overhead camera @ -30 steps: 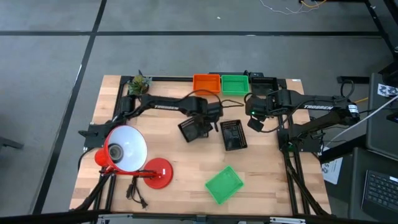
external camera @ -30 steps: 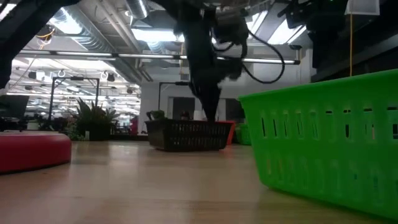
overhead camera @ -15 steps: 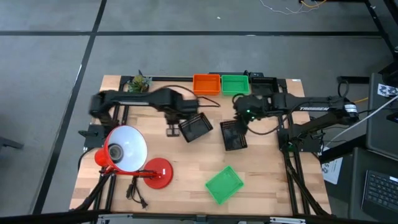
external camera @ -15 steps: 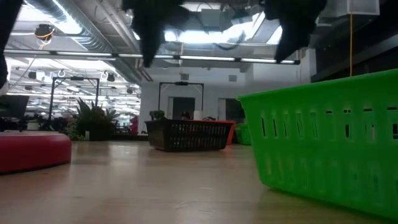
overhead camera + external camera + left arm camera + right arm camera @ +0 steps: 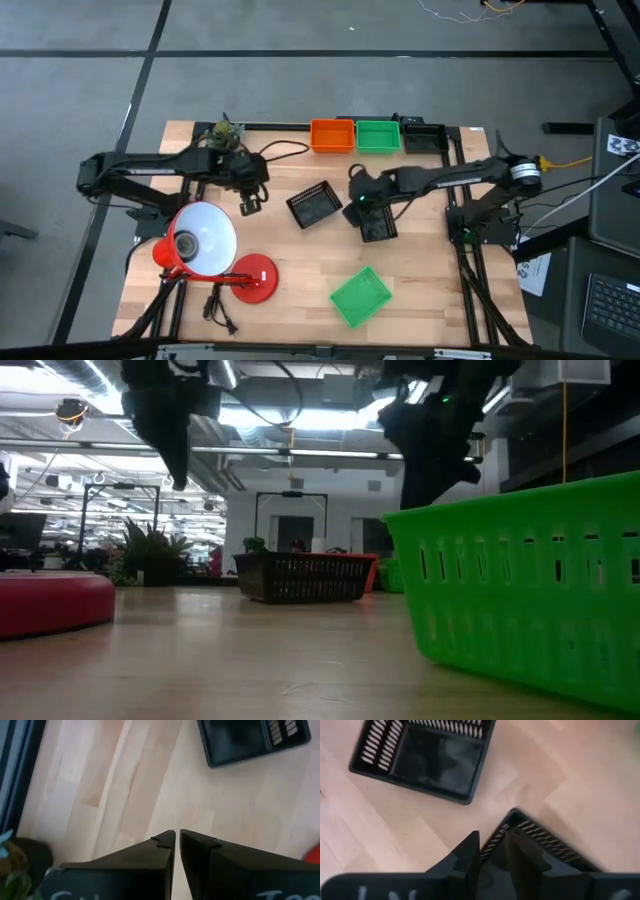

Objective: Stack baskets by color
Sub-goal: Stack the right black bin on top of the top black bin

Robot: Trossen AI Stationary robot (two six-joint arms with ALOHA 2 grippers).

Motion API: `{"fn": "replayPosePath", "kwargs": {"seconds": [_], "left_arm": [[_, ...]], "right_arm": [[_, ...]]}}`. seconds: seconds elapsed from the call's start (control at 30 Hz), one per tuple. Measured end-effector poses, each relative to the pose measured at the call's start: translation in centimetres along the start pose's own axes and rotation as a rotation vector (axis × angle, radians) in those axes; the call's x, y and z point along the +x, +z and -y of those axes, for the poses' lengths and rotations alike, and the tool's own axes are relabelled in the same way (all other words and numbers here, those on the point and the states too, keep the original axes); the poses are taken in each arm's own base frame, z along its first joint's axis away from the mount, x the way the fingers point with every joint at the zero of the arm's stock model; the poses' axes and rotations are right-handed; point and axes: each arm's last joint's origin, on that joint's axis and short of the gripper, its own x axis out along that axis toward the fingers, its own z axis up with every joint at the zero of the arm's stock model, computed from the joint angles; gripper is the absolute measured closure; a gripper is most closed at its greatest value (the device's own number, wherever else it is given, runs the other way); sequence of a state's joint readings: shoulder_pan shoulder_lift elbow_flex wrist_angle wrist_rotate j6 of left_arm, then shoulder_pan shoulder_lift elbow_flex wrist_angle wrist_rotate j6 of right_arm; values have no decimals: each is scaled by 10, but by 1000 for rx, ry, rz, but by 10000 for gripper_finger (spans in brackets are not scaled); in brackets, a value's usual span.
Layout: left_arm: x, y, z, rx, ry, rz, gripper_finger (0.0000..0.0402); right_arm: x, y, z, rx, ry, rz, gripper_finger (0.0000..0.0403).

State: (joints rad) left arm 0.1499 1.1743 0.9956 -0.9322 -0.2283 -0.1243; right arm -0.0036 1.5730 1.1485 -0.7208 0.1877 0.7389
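Note:
Two black baskets lie open side up at mid-table, one [image 5: 313, 205] to the left of the other [image 5: 380, 225]. My right gripper [image 5: 358, 205] hangs open over the right one's left corner [image 5: 514, 816]; I cannot tell whether it touches. My left gripper [image 5: 249, 200] hovers over bare wood left of the baskets, its fingers [image 5: 177, 837] a narrow slit apart with nothing between them. An orange basket [image 5: 332, 134], a green basket [image 5: 378, 134] and a black basket [image 5: 424, 135] stand in a row at the far edge. Another green basket [image 5: 360, 295] sits near the front.
A red desk lamp with a white shade [image 5: 203, 240] and round red base [image 5: 255, 278] takes up the near left. A small potted plant [image 5: 222, 135] stands at the far left corner. Bare wood lies between the lamp and the black baskets.
My left gripper has left the left black basket, rising and moving toward the table's left edge. My right gripper has moved a little to the left and sunk over the right black basket, tipping downward. Both baskets have stayed in place.

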Motion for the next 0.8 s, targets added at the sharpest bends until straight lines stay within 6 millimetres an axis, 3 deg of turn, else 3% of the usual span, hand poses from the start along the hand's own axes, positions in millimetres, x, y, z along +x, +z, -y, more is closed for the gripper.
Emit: {"fn": "replayPosePath", "kwargs": {"seconds": [0.17, 0.37, 0.8], "left_arm": [[5, -16, -6, -17, 17, -7, 386], [10, -27, -10, -18, 69, -37, 381], [11, -25, -9, 1, 66, -9, 385]], "right_arm": [[20, -2, -22, 81, -31, -49, 310], [36, -15, -32, 164, -138, -111, 310], [41, -29, -38, 202, -211, -107, 310]]}}
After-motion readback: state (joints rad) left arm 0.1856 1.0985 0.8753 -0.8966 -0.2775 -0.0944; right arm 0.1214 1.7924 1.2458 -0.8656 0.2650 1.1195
